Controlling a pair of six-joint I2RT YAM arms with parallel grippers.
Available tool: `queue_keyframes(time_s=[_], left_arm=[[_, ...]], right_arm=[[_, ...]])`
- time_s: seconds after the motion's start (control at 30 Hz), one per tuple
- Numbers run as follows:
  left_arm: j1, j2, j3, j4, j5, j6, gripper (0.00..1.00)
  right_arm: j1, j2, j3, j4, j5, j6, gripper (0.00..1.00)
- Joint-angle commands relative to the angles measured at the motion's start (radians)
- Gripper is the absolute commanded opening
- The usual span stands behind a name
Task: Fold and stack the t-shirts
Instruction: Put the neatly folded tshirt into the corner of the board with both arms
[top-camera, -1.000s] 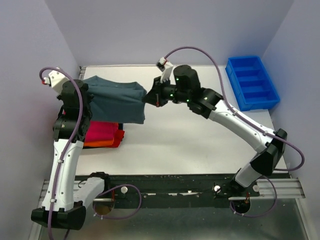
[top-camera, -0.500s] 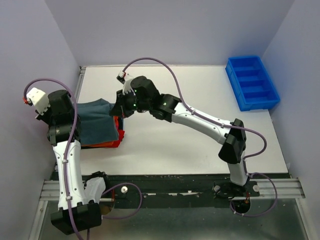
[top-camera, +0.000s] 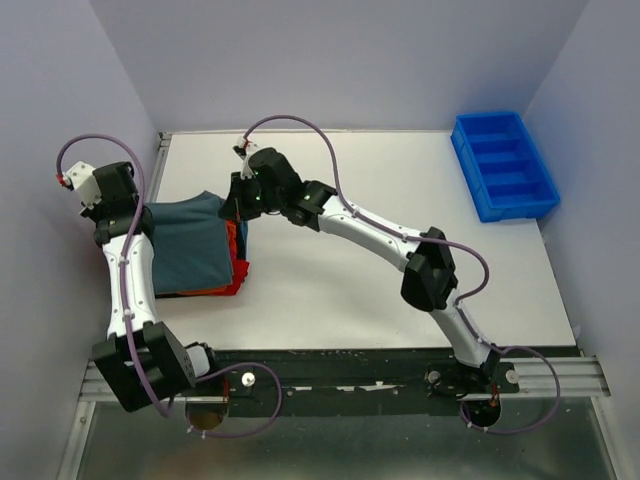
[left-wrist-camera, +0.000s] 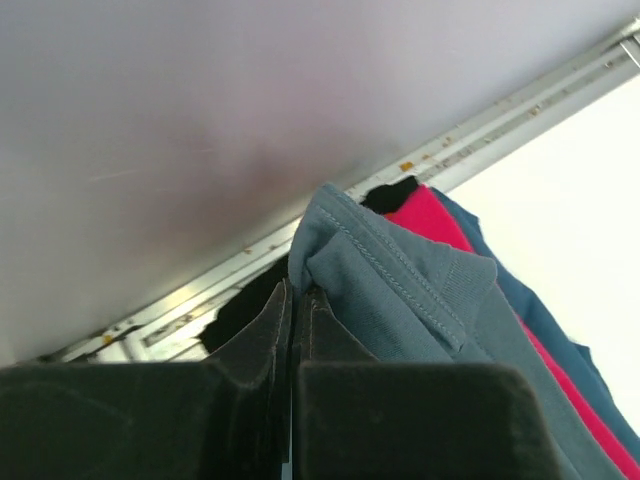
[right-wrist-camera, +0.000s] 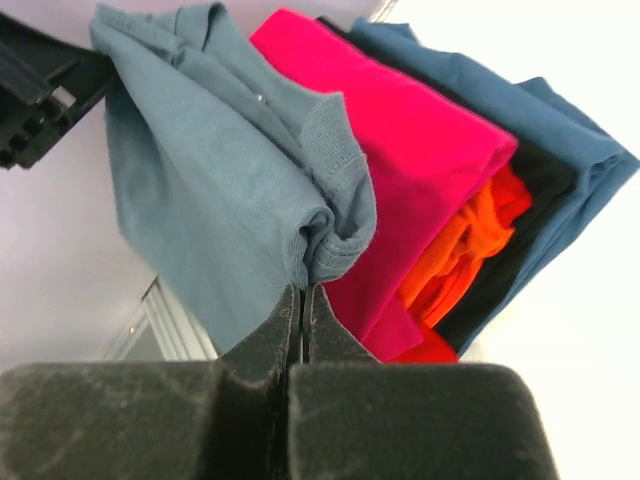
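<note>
Over on the left, the left end effector (left-wrist-camera: 295, 295) has its dark, blocky fingers pressed together on the hem of the slate grey-blue soft knit t-shirt (top-camera: 190, 250). A stitched, ribbed edge bunches up just above the tips. The shirt sits at the left side of the flat white surface (top-camera: 350, 270), spread in a loose rectangle over a folded stack, with the left wall close beside it.

Peeking out from under its right edge is a smooth crimson-pink folded cloth t-shirt (right-wrist-camera: 400, 150). Below that lies a crumpled orange cloth t-shirt (right-wrist-camera: 470, 235), with a thin black layer and a deeper blue fold of cloth (right-wrist-camera: 540, 150) alongside.

At the shirt's far right corner, the right end effector (right-wrist-camera: 300, 295) is also clamped shut on the grey-blue knit. It is nipping a rolled fold where a ribbed sleeve cuff curls over, and the fabric hangs in soft creases from the pinch.

Far right, well apart from all of this, the rigid bright blue plastic tray with compartments (top-camera: 470, 165) sits at the far corner, oblong and hard-edged.
</note>
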Motion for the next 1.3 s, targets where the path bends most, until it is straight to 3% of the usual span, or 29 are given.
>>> queue_keyframes(time_s=[0.0,0.03,0.07,0.13,0.17,0.27,0.43,0.73,0.83,0.97,1.07,1.17,1.27], left_arm=[[0.027,0.131,0.062,0.087,0.182,-0.017,0.19],[0.027,0.164,0.080,0.074,0.196,-0.017,0.34],[0.028,0.203,0.100,0.057,0.205,-0.017,0.60],[0.031,0.266,0.146,0.000,0.197,-0.035,0.96],[0.034,0.295,0.183,-0.035,0.200,-0.047,0.99],[0.034,0.301,0.237,-0.062,0.211,-0.044,0.99],[0.034,0.173,0.215,-0.054,0.268,-0.076,0.98],[0.034,-0.128,-0.024,0.003,0.407,-0.190,0.91],[0.033,-0.176,-0.061,0.009,0.527,-0.215,0.89],[0.014,-0.226,-0.130,0.061,0.746,-0.239,0.91],[-0.085,-0.246,-0.173,0.070,0.715,-0.274,0.94],[-0.318,-0.260,-0.206,0.110,0.523,-0.299,0.98],[-0.534,-0.227,-0.228,0.174,0.428,-0.342,0.99]], right_arm=[[-0.060,0.097,0.087,-0.010,-0.013,0.051,0.01],[-0.068,0.115,0.096,0.002,-0.025,0.056,0.09],[-0.074,0.135,0.098,0.024,-0.047,0.059,0.32],[-0.089,0.167,0.104,0.039,-0.058,0.082,0.79],[-0.095,0.178,0.106,0.042,-0.062,0.093,0.83],[-0.106,0.174,0.097,0.053,-0.079,0.081,0.83],[-0.106,0.082,0.014,0.079,-0.079,-0.020,0.78],[-0.059,-0.053,-0.163,0.188,-0.263,-0.068,0.72],[-0.049,-0.099,-0.221,0.196,-0.248,-0.048,0.71],[-0.052,-0.297,-0.504,0.341,-0.107,-0.086,0.75],[-0.077,-0.459,-0.697,0.412,-0.089,-0.157,0.79],[-0.123,-0.619,-0.862,0.423,-0.091,-0.186,0.80],[-0.224,-0.789,-1.063,0.441,-0.128,-0.143,0.81]])
